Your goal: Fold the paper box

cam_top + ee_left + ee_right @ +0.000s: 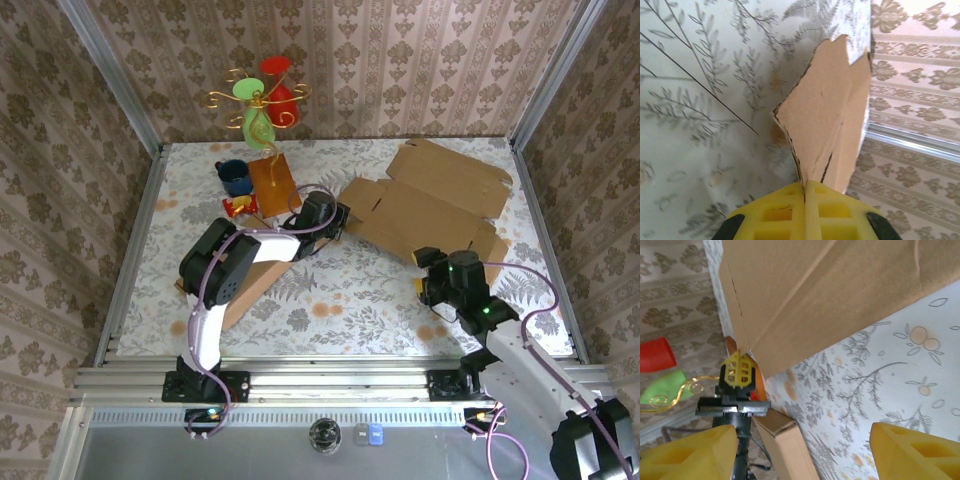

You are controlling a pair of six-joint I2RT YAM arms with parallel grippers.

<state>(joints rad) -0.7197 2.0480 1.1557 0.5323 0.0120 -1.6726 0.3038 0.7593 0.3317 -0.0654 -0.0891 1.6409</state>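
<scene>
The paper box (430,200) is a flat, unfolded sheet of brown cardboard lying at the back right of the table. My left gripper (332,218) is at its left edge, shut on a flap corner. In the left wrist view the yellow jaws meet on the cardboard flap (830,110) at my left gripper (805,189), and the flap is lifted off the table. My right gripper (428,262) stands open by the sheet's front edge. In the right wrist view its yellow fingers (690,452) are wide apart below the cardboard (830,290), with bare table between them at my right gripper (802,455).
A folded brown box (250,285) lies under the left arm. At the back left are an orange board (272,180), a blue mug (235,177), a small red and yellow item (240,206) and a gold stand with red and green cups (262,95). Patterned walls enclose the table.
</scene>
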